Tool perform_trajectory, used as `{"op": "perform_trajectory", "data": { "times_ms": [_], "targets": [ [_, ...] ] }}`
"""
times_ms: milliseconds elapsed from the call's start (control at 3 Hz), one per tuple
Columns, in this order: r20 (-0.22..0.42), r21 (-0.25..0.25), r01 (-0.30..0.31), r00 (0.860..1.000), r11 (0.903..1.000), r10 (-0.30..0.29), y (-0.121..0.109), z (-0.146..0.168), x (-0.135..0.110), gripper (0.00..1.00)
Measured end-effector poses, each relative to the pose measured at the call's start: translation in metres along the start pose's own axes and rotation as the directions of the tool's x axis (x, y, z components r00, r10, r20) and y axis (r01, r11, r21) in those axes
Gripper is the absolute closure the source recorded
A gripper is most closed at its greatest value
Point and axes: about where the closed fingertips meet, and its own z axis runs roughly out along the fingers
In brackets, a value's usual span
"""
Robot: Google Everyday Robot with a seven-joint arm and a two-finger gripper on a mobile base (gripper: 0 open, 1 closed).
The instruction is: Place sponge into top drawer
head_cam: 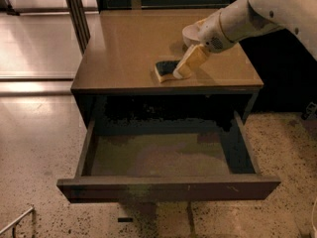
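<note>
Gripper tip at the sponge on the cabinet top, drawer open below.

One sponge (164, 69) lies on the cabinet top (124, 48), its right end just under the tip of the gripper (181, 73); whether they are in contact cannot be told, but the gripper is fully open. One top drawer (168, 187) stands pulled out, below and in front of the gripper, well apart from the sponge. One white bowl (190, 32) sits just behind the gripper, partly hidden by it. The single arm (247, 16) reaches in from the upper right, sloping down and left to the wrist.
</note>
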Motion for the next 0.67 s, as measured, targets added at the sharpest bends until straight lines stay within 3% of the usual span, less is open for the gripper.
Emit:
{"op": "perform_trajectory", "data": {
  "times_ms": [667],
  "targets": [
    [0.017, -0.041, -0.06, 0.998, 0.9974, 0.06, -0.014, 0.046, 0.002, 0.0]
  ]
}}
